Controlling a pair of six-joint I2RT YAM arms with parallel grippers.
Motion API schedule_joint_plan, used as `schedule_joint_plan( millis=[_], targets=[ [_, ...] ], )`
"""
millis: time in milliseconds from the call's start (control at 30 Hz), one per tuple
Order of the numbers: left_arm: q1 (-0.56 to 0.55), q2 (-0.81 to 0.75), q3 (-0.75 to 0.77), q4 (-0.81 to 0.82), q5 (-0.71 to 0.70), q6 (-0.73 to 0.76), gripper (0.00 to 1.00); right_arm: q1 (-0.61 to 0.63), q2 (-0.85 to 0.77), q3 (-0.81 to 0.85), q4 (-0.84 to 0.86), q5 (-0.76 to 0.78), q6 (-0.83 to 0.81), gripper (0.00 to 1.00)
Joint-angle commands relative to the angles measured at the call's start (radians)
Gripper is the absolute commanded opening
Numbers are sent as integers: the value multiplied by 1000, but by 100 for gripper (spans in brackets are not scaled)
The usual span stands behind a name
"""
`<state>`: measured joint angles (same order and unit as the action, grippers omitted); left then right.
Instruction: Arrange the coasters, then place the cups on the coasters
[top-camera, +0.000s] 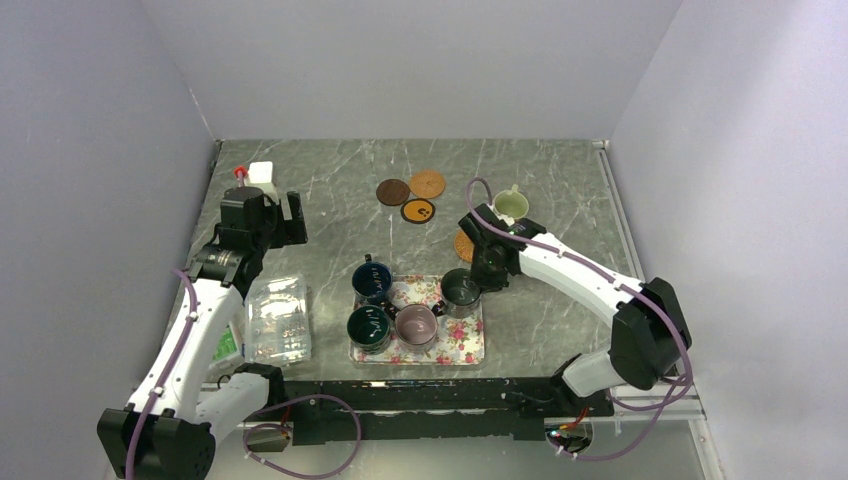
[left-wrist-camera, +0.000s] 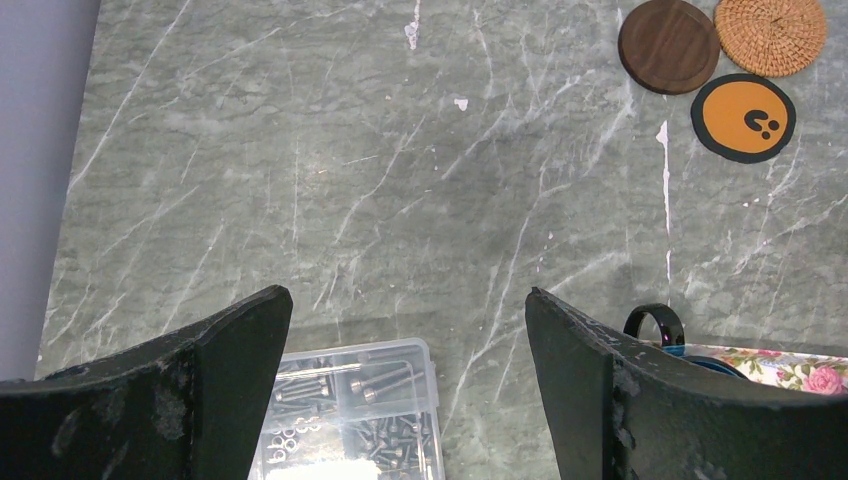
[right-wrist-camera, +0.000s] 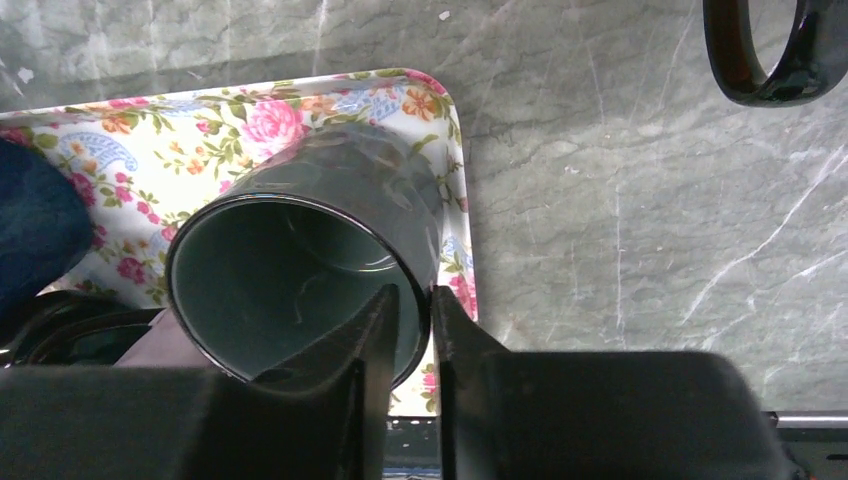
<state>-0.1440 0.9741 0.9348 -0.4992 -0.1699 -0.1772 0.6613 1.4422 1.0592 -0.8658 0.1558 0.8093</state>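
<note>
Right gripper (right-wrist-camera: 412, 300) is pinched on the wall of the dark green cup (right-wrist-camera: 290, 270), one finger inside the rim and one outside. The cup is at the far right corner of the floral tray (right-wrist-camera: 130, 140); we can't tell whether its base is off the tray. Left gripper (left-wrist-camera: 410, 310) is wide apart, holds nothing, and hovers over bare table by the clear parts box (left-wrist-camera: 350, 410). We read the step as cup off tray, onto a coaster. A one-wall pinch lets the cup swing, so we want the grip firm, a straight lift until the base clears the tray lip, and a level wrist. The mauve cup (top-camera: 416, 324) is just beside it, so no sideways drag. The closest target looks like the near woven coaster (top-camera: 463, 243), half hidden under the right arm. The brown coaster (top-camera: 392, 191), far woven coaster (top-camera: 427, 183) and orange-faced coaster (top-camera: 418, 211) sit bunched at the far side, likely too tight for three cups. We set down centred and release only once the base is flat. The pale cup (top-camera: 511, 205) is near the drop zone, so we watch its handle.
</note>
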Motion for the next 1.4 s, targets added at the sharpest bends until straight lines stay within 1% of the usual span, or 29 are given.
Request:
schedule_joint_plan(
  millis=[0,67,100,200,367,500,633,700,767,800,867,967,1033,1133,1267,1367],
  targets=[
    [-3,5,9,7,2,-1,94,6,19,25,35,31,-33,15],
    [-3,7,9,9,4,0,94,6,36,41,41,51,-64,4],
    [-3,6,9,9,4,1,94,6,44,50,47,61,-91,0],
    [-3,9,9,8,1,2,94,6,79,91,60,107,-210,0],
    [-3,10,9,7,-3,2,94,3,77,127,114,140,-520,0],
    [-3,14,10,7,-4,2,94,-2,70,128,126,43,-734,0],
    [-3,15,9,7,1,2,94,-8,88,103,126,-53,-849,0],
    [-3,18,9,7,1,2,94,-7,101,101,133,-82,-854,0],
    [-3,18,9,8,3,3,94,-8,115,109,142,-71,-833,0],
    [-3,18,9,7,3,2,94,-8,123,117,139,-59,-821,4],
    [-3,19,9,7,1,2,94,-7,134,140,124,-23,-799,25],
    [-3,17,9,7,2,1,94,-8,136,170,94,35,-762,41],
    [-3,15,9,7,5,1,94,-8,127,190,66,69,-736,47],
    [-3,14,9,7,8,-1,94,-7,107,215,22,121,-661,48],
    [-3,16,9,8,13,-1,94,-6,91,231,-62,184,-488,46],
    [-5,18,9,10,15,0,94,-6,78,209,-108,168,-383,43]
  ],
)
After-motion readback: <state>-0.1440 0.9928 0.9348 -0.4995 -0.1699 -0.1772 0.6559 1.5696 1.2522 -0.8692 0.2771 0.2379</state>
